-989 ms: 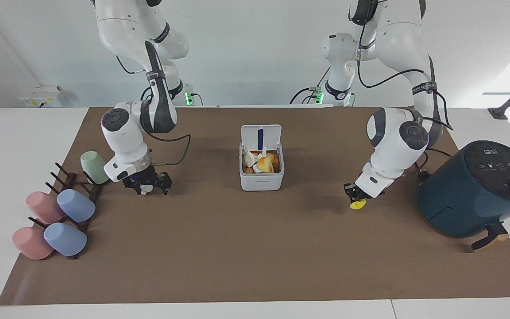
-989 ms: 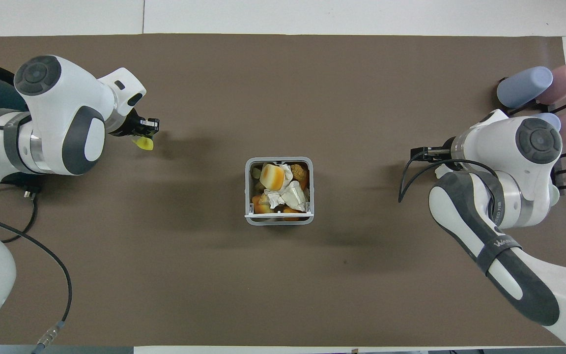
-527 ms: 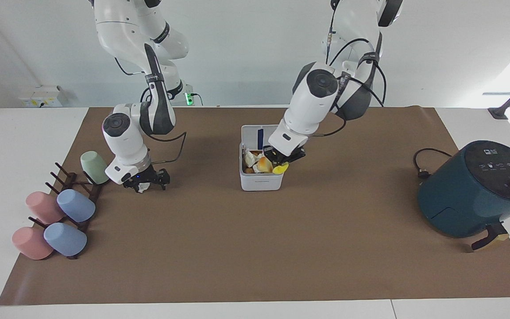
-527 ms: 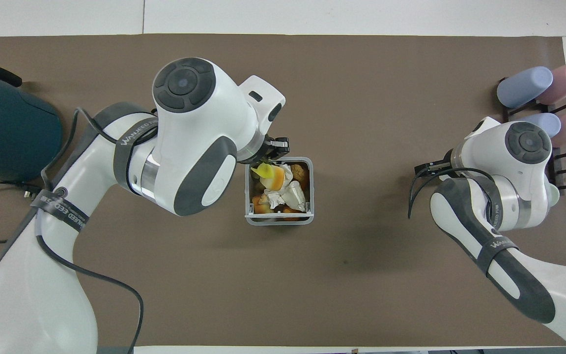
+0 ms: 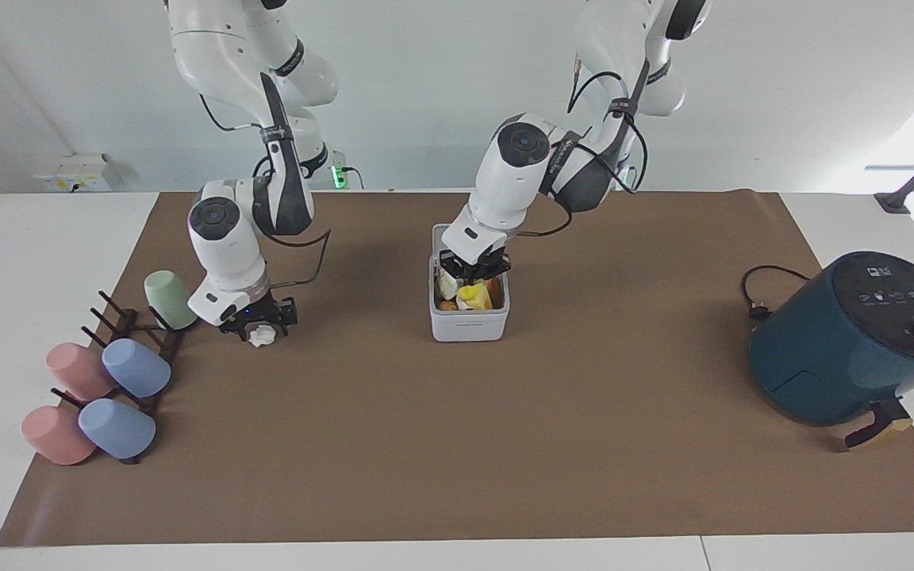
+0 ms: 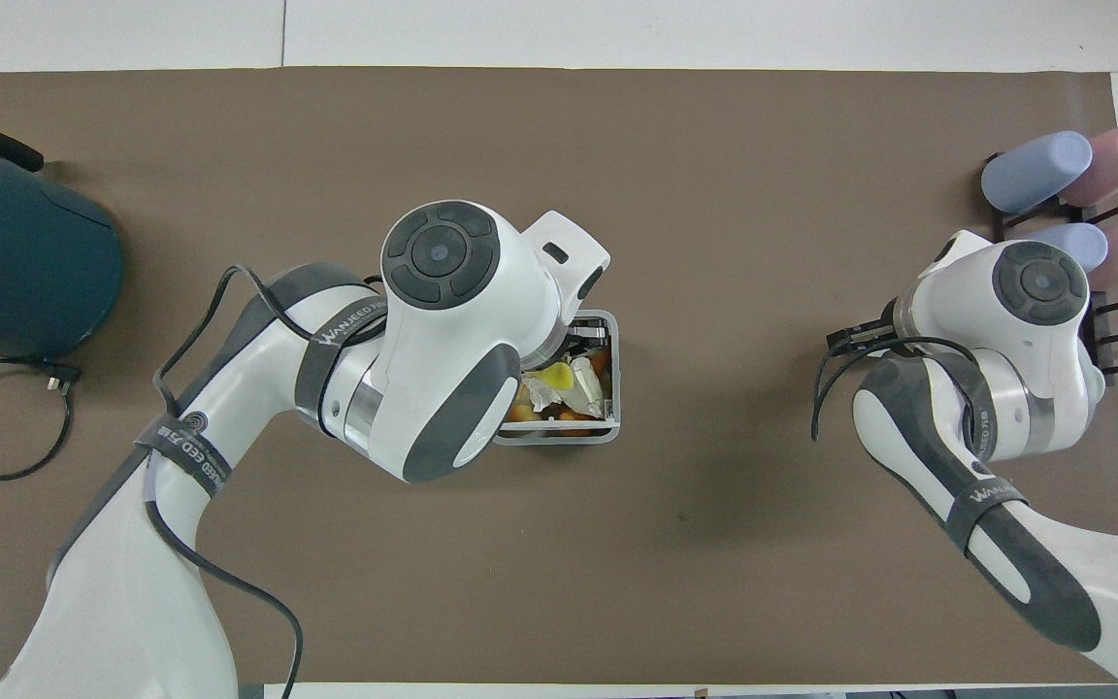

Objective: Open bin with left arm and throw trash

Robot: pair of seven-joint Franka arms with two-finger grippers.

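The white bin [image 5: 469,323] stands mid-mat with its lid [image 5: 443,235] up, holding paper wads and food scraps. My left gripper [image 5: 474,277] hangs just over the bin's opening, shut on the yellow scrap [image 5: 469,293], which dips among the contents. In the overhead view the left wrist covers half the bin [image 6: 609,427]; the yellow scrap [image 6: 554,376] peeks out among paper wads and other scraps. My right gripper [image 5: 257,323] is low over the mat beside the cup rack, right above a white paper wad [image 5: 261,336] lying on the mat. From overhead, the right gripper [image 6: 845,336] hides that wad.
A dark-teal air fryer [image 5: 846,341] sits at the left arm's end of the table, its cord [image 5: 752,295] looped on the mat. A rack of pastel cups [image 5: 112,385] and a green cup [image 5: 168,298] stand at the right arm's end, close to the right gripper.
My left arm swung from beside the air fryer to over the bin, carrying the yellow scrap. The right gripper stayed low over the white wad and began to close.
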